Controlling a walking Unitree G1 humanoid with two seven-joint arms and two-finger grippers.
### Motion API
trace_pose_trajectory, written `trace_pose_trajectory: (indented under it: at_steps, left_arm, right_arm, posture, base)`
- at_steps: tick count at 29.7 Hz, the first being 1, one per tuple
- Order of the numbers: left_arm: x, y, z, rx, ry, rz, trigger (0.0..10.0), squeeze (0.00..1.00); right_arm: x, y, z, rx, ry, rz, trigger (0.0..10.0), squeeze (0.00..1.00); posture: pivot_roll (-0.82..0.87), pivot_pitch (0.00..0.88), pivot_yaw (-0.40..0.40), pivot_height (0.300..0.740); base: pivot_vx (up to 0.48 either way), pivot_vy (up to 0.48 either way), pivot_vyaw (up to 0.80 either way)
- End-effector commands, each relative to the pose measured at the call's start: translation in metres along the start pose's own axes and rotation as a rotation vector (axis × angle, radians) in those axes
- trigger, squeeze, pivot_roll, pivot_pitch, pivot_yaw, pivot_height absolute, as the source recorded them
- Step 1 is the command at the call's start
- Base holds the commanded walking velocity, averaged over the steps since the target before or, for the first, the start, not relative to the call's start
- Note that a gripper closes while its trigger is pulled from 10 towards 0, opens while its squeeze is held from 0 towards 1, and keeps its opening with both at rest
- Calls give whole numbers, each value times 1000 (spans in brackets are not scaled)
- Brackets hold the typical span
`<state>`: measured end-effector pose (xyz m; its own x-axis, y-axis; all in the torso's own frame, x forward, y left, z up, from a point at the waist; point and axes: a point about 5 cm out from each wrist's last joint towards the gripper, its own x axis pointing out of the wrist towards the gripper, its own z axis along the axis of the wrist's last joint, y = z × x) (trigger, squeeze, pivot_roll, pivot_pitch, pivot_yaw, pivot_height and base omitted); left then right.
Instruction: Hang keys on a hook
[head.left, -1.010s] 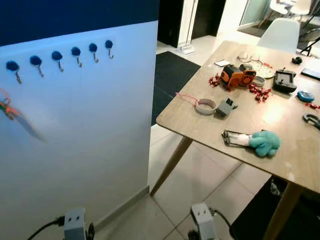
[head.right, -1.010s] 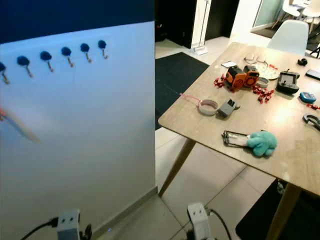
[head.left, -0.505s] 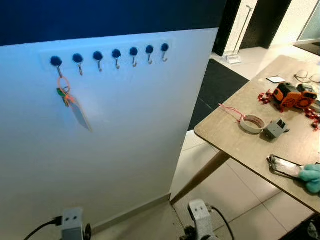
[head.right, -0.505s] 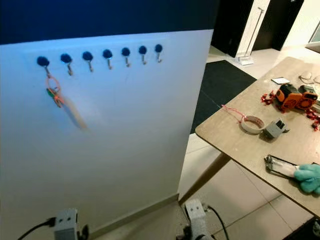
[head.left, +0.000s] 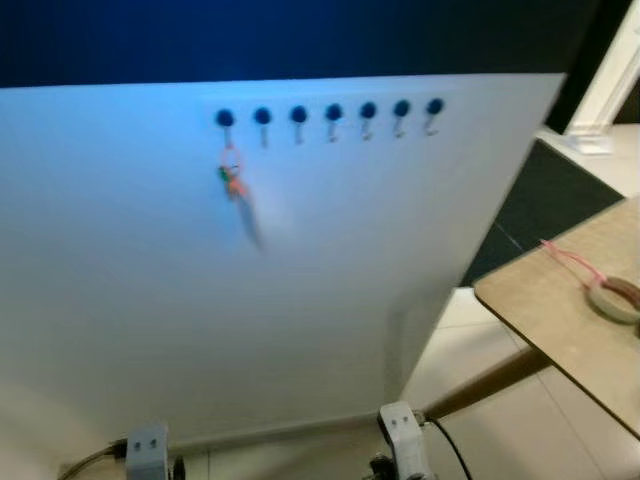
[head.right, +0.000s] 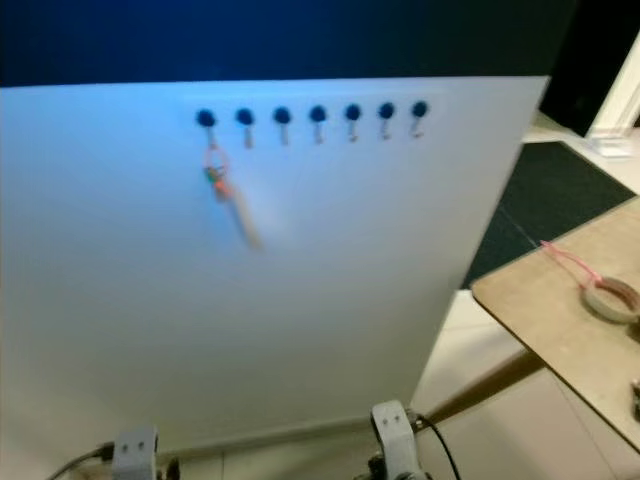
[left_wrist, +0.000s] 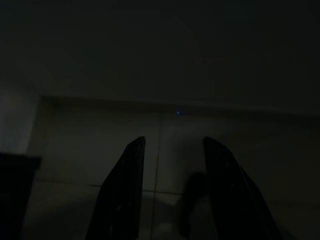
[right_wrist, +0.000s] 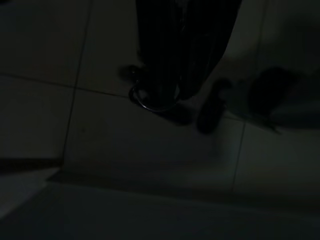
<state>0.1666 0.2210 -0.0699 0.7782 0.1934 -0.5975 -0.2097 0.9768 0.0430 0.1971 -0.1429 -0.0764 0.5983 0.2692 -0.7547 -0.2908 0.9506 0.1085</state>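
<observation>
The keys (head.left: 233, 181) hung from the leftmost hook (head.left: 225, 121) in a row of seven dark-capped hooks on the white panel (head.left: 330, 290), orange ring and green tag visible, the rest motion-blurred. Both arms hung low, well below and apart from the keys. In the left wrist view, very dark, the left gripper (left_wrist: 172, 145) pointed at the tiled floor (left_wrist: 165, 125), fingers spread with a clear gap, holding nothing. The right gripper (right_wrist: 185, 95) also hung over floor tiles; its fingers looked pressed close together, and a ring-shaped object (right_wrist: 152, 100) sat at their tips, though whether it was pinched could not be told. A wooden table (head.left: 560, 310) with a tape roll (head.left: 615, 297) stood to the robot's right.
</observation>
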Motion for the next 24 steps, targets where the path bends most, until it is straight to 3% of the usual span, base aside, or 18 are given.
trace_pose_trajectory:
  at_steps: [1,18,21,24]
  left_arm:
    - [-1,0,-3,2,11,0,10000,0]
    - [1,2,-1,3,10,-1,10000,0]
    - [1,1,0,9,6,-15,10000,0]
    - [2,0,1,9,4,-22,10000,0]
  right_arm:
    - [0,1,-1,0,1,6,10000,0]
    - [-1,-1,-1,-1,0,1,10000,0]
    - [-2,-8,-2,121,-17,-48,10000,0]
    - [-3,-11,-3,135,-10,-68,10000,0]
  posture:
    - [105,49,-45,740]
    - [104,40,-42,740]
    - [104,37,-39,740]
    - [104,36,-38,740]
  base:
    - [0,0,800]
    - [0,0,800]
    - [0,0,0]
    - [0,0,0]
